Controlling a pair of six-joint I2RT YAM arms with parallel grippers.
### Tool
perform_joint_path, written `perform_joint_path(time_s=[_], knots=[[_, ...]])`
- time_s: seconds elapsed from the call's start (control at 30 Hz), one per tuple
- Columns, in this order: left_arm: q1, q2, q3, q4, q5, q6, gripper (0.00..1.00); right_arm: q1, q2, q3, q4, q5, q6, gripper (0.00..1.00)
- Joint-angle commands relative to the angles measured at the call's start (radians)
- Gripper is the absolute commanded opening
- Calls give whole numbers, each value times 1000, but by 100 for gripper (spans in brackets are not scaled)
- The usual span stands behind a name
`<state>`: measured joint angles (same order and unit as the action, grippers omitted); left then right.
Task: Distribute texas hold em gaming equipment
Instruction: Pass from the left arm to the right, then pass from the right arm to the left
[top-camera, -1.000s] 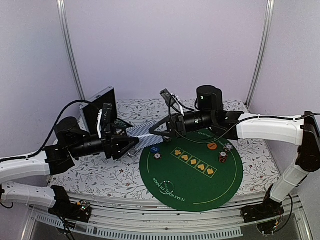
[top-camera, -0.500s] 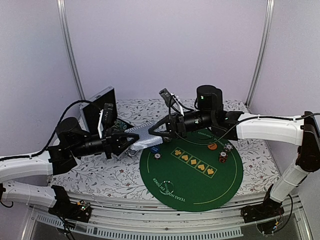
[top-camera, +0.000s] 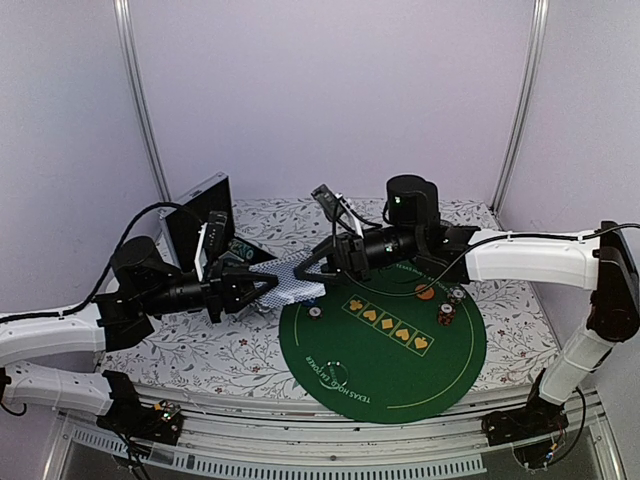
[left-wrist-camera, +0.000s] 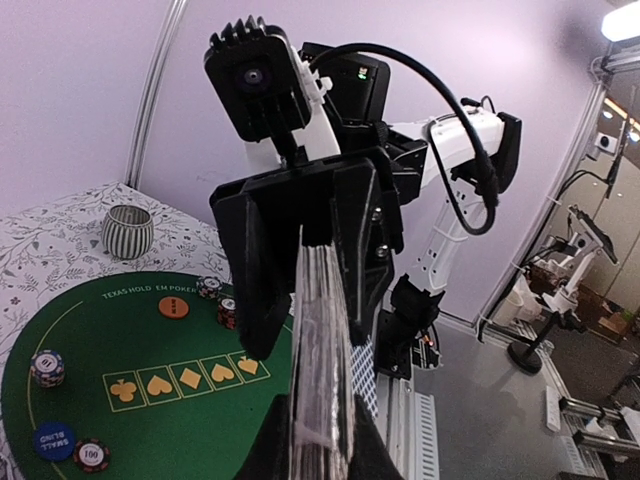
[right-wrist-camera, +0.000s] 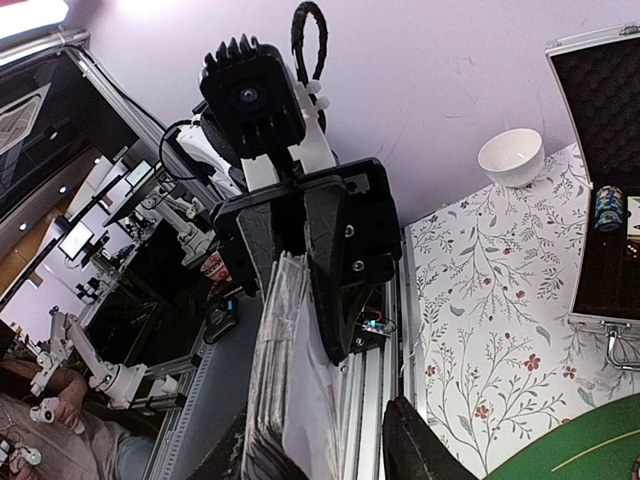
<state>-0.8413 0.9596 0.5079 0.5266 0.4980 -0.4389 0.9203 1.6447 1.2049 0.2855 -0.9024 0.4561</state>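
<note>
Now: left gripper (top-camera: 262, 285) clenched on the cards (top-camera: 290, 277), pinching the near end of the stack. In its own wrist view the deck runs edge-on straight up out of the fingertips. Right gripper (top-camera: 315, 268) faces it from the opposite side, jaws standing apart around the far end of the same stack. In the right wrist view one finger (right-wrist-camera: 420, 445) sits clear of the deck with a gap between. So I judge the load to be on the left side alone.

Cards are off the table, held in the air between the two arms, just over the left rim of the green mat (top-camera: 400, 375).

Handling:
- Light and thin; stiff only as a squared block.
- Backs look slick and edges look glossy. I cannot tell whether there is a wrap.
- From above the stack looks splayed, so a squeeze at one end may let loose cards slide or fan out.
- Best hold, I judge: across the flat faces, near the middle of a short end, pressure square to the faces.
- For a single card, pinch a corner that stands proud.

Further out: chips (top-camera: 445, 312) in small stacks and an orange disc (top-camera: 424, 291) lie on the mat's right side. Striped cup (left-wrist-camera: 128, 230) stands beyond the mat. Open case (top-camera: 195, 205) is at far left.
</note>
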Motion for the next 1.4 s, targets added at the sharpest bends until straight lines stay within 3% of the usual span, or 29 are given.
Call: perform_joint_path(time_s=[0.0, 0.07, 0.13, 0.17, 0.23, 0.27, 0.37, 0.53, 0.6, 0.7, 0.97, 1.17, 1.37], knots=[[6, -8, -6, 59, 28, 10, 0, 17, 27, 43, 15, -31, -5, 25], [5, -6, -6, 57, 27, 14, 0, 18, 33, 49, 16, -48, -4, 7], [6, -7, -1, 41, 23, 40, 0, 17, 27, 48, 14, -53, -3, 3], [6, -8, 6, 20, 18, 68, 9, 16, 20, 45, 9, -42, -1, 2], [1, -18, 42, -99, -59, 174, 56, 1, 6, 39, -18, -13, 9, 2], [-3, -25, 70, -206, -128, 269, 69, -10, 1, 35, -34, 0, 20, 2], [-38, -32, 163, -430, -282, 518, 96, -46, -3, 24, -105, 44, 78, 2], [-240, -1, 241, -613, -642, 927, 98, -55, 9, 52, -233, 104, 96, 2], [-286, 14, 247, -623, -738, 1007, 98, -52, 14, 62, -240, 106, 100, 2], [-291, 34, 265, -649, -770, 1070, 98, -42, 24, 77, -249, 108, 102, 2], [-286, 159, 353, -701, -809, 1037, 98, -5, 69, 129, -259, 91, 99, 2], [-275, 197, 382, -703, -762, 1014, 98, 6, 89, 151, -258, 78, 101, 2], [-241, 213, 402, -730, -708, 978, 80, 7, 87, 151, -250, 77, 101, 2]])
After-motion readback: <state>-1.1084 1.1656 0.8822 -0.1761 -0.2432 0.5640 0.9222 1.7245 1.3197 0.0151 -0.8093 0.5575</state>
